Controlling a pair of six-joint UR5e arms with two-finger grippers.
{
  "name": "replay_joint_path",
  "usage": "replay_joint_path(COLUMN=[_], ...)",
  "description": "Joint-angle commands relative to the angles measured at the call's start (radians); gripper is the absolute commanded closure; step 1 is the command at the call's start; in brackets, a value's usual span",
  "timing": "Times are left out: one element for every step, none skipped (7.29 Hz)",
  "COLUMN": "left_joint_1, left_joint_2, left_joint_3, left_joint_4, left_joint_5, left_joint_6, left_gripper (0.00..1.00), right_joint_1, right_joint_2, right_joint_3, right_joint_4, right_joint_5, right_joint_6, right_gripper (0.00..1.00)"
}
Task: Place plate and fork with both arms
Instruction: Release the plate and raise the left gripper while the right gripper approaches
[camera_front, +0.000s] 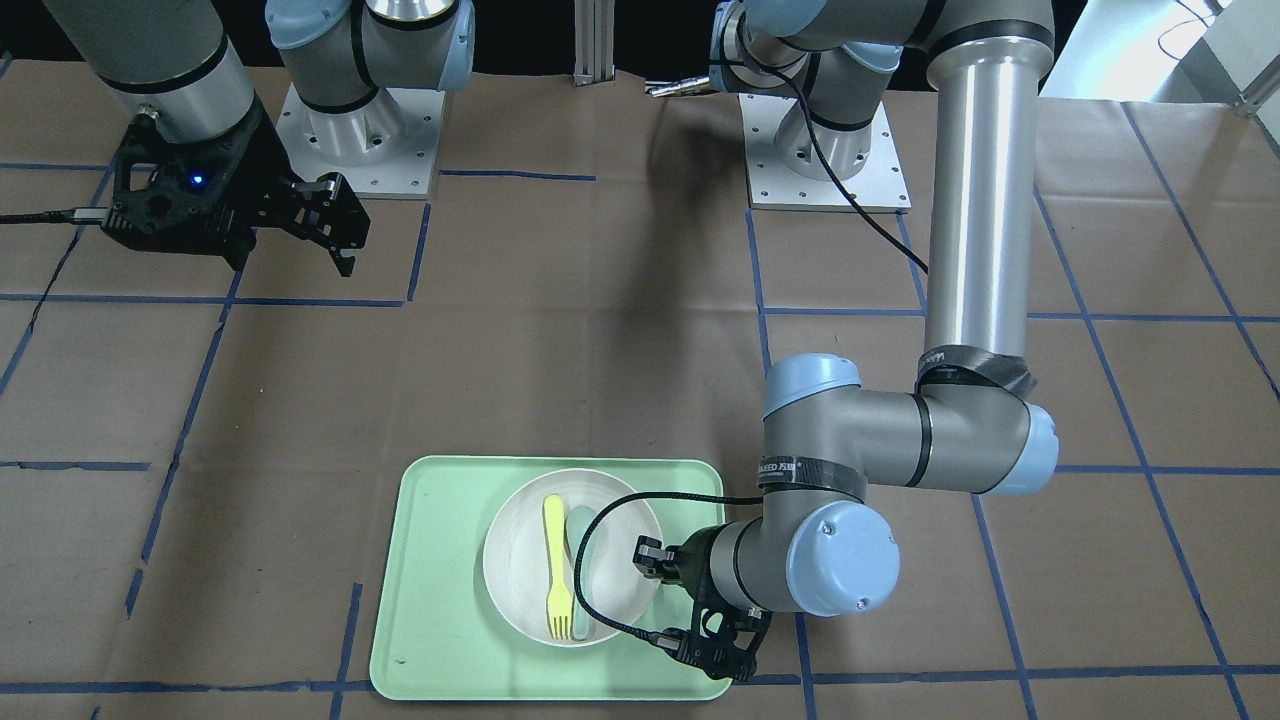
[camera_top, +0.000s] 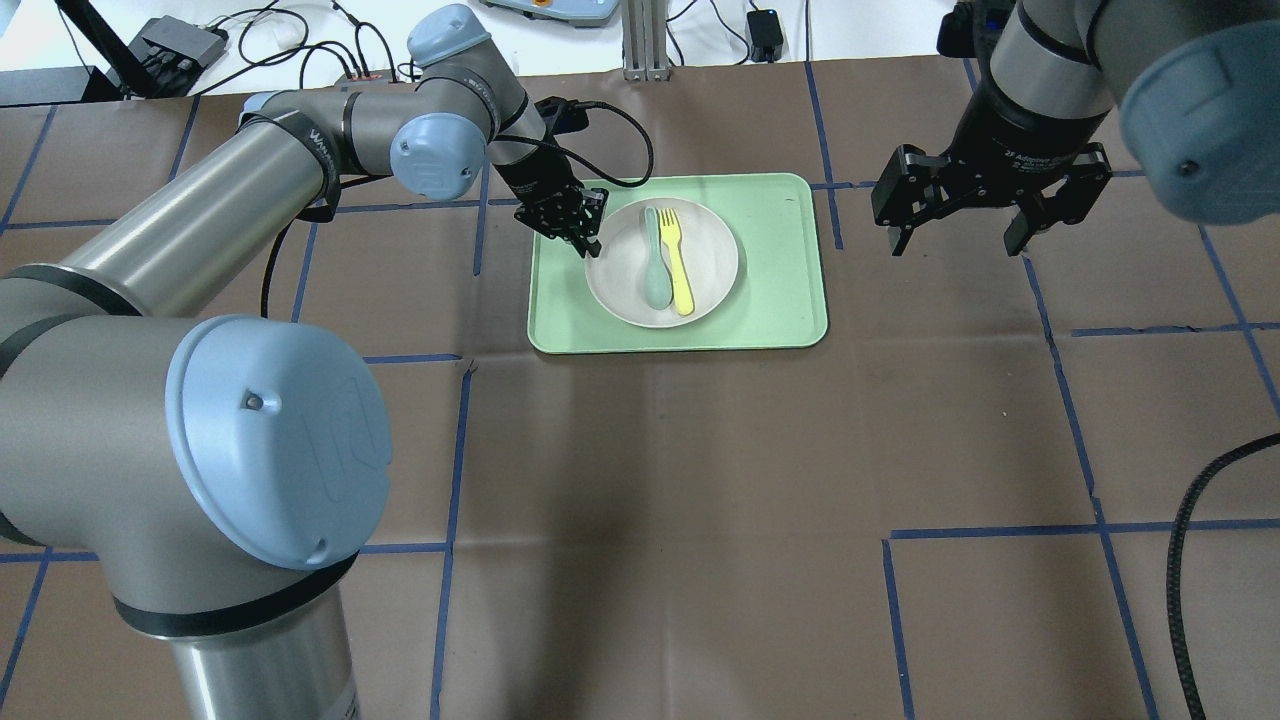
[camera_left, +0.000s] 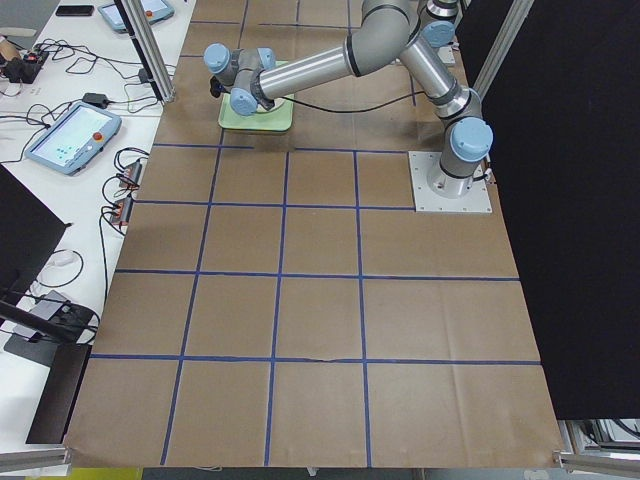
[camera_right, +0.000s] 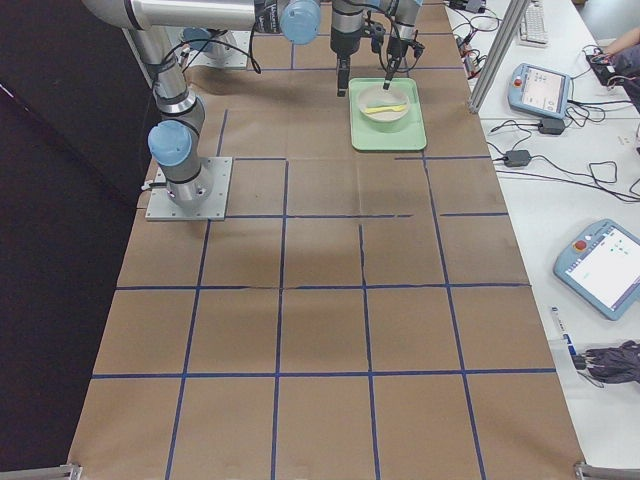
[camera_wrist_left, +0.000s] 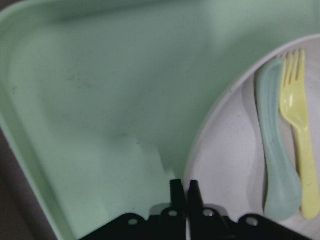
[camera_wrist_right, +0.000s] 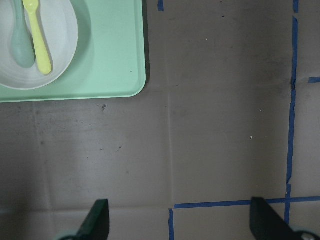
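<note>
The off-white plate (camera_top: 625, 285) lies on the mint-green tray (camera_top: 780, 270). The pale-yellow fork (camera_top: 678, 265) lies in the plate beside a grey-green spoon (camera_top: 655, 265). My left gripper (camera_top: 585, 237) points down at the plate's left rim. In the left wrist view the gripper (camera_wrist_left: 185, 189) has its fingers nearly together, pinching the plate's rim (camera_wrist_left: 200, 145), with the fork (camera_wrist_left: 300, 130) and spoon (camera_wrist_left: 277, 150) to the right. My right gripper (camera_top: 955, 235) hangs open and empty above the brown table, to the right of the tray. In the right wrist view the gripper (camera_wrist_right: 182, 225) has its fingers wide apart.
The tray (camera_front: 440, 580) stands at the table's far side from the robot. Brown paper with blue tape lines (camera_top: 1090, 480) covers the table. The arm bases (camera_front: 350, 130) stand on the robot's side. The left arm's cable (camera_front: 600, 520) loops over the plate.
</note>
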Motion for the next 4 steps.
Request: replay_joint_path(left_joint_1=[-0.003,-0.003,-0.008,-0.006], left_joint_2=[0.038,0.095,0.165,0.254], left_joint_3=[0.003,0.003,0.003,0.005], left_joint_4=[-0.057,-0.111,-0.187,-0.319], left_joint_5=[0.006,0.076,0.189,0.205], left_joint_6=[-0.005,-0.006,-0.006,-0.006], left_gripper=[0.01,0.00,0.00,0.00], right_joint_1=[0.000,0.000,0.000,0.000], right_joint_2=[0.001,0.001,0.002,-0.001], right_joint_3=[0.000,0.000,0.000,0.000], right_joint_4=[0.000,0.000,0.000,-0.001], right_joint_5=[0.000,0.000,0.000,0.000], right_joint_6=[0.000,0.000,0.000,0.000], right_gripper=[0.00,0.00,0.00,0.00])
